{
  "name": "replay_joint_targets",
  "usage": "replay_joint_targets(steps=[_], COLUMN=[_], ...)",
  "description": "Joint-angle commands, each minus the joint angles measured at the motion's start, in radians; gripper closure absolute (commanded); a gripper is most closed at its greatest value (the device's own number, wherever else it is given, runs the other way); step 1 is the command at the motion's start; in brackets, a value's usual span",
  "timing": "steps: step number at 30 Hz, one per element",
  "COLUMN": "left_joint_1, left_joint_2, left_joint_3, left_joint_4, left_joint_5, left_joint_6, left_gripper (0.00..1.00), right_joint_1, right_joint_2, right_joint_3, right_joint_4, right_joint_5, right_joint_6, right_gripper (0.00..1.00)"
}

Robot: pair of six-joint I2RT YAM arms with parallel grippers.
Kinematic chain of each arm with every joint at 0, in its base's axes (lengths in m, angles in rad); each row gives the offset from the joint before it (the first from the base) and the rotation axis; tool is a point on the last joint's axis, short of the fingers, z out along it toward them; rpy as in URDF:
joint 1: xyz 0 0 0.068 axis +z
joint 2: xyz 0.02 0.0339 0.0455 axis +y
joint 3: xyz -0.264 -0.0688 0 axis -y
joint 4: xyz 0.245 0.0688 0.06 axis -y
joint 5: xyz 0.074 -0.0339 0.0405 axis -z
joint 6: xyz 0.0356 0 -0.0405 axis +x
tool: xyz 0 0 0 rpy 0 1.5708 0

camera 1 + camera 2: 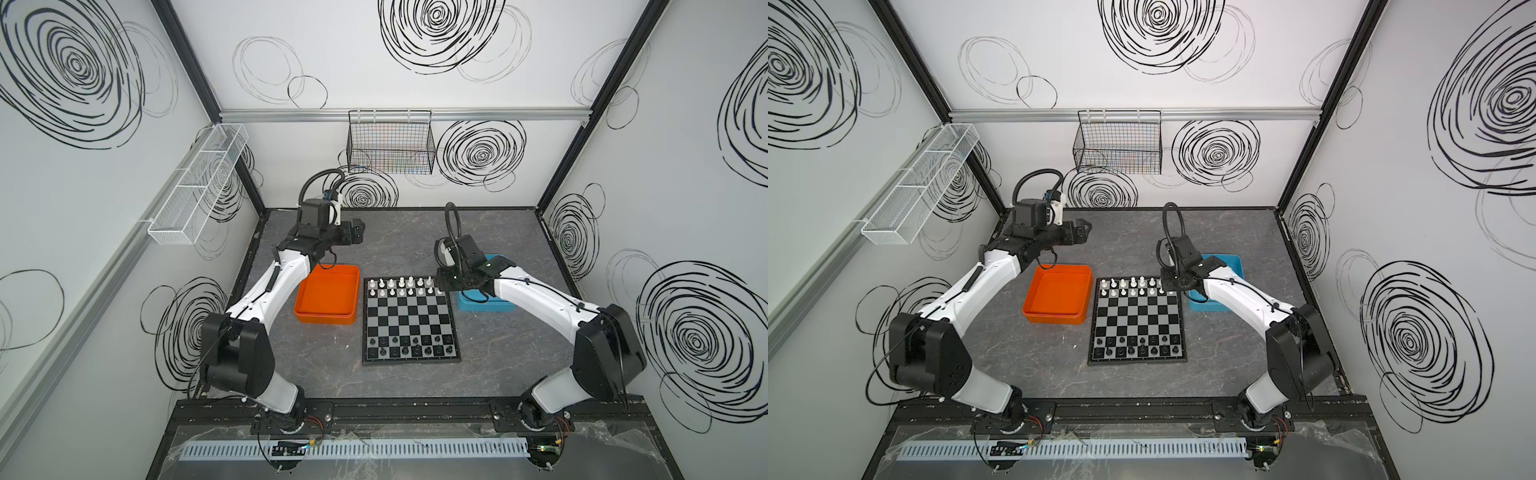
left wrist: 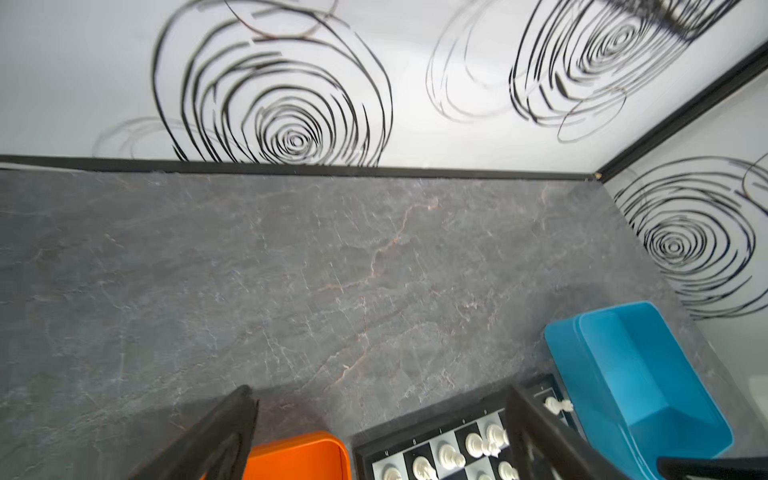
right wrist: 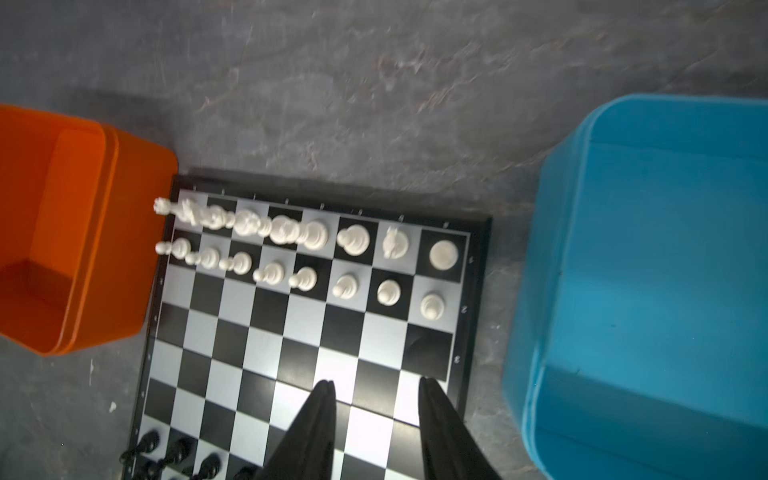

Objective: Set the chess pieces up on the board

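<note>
On the board [image 1: 409,320] we see the white chess pieces [image 1: 401,286] in the two rows at 12 o'clock and the black chess pieces [image 1: 409,347] at 6 o'clock. The right end effector [image 3: 374,386] hovers over the 1 o'clock corner, jaws partly apart and empty. The left end effector [image 1: 359,230] hangs wide and empty toward 11 o'clock, beyond the orange tray [image 1: 326,316].

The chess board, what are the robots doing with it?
They're setting up a chess game. The white pieces stand in the far two rows of the board and the black pieces in the near two. The right gripper hovers over the board near the white end, open and empty. The left gripper, open, hangs over the table behind the orange tray. That tray and the blue tray look empty.
</note>
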Motion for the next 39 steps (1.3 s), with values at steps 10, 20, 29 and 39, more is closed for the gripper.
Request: replay_joint_targets(steps=[10, 20, 29, 39], left_joint_1=[0.223, 0.251, 0.252, 0.161], left_joint_2=[-0.266, -0.351, -0.412, -0.348], left_joint_3=[-0.274, -0.375, -0.593, -0.864], left_joint_4=[0.415, 0.446, 0.607, 0.918], left_joint_5=[0.044, -0.026, -0.015, -0.140], left_joint_6=[0.039, 0.113, 0.157, 0.217], left_gripper=[0.04, 0.04, 0.04, 0.04], right_joint_1=[-0.323, -0.445, -0.496, -0.630], right_joint_2=[-0.094, -0.173, -0.216, -0.247], right_joint_3=[-0.016, -0.012, 0.000, -0.211], right_joint_4=[0.321, 0.348, 0.386, 0.743], right_joint_5=[-0.115, 0.078, 0.083, -0.169], right_joint_6=[-0.074, -0.019, -0.104, -0.137], right_gripper=[0.20, 0.00, 0.00, 0.00])
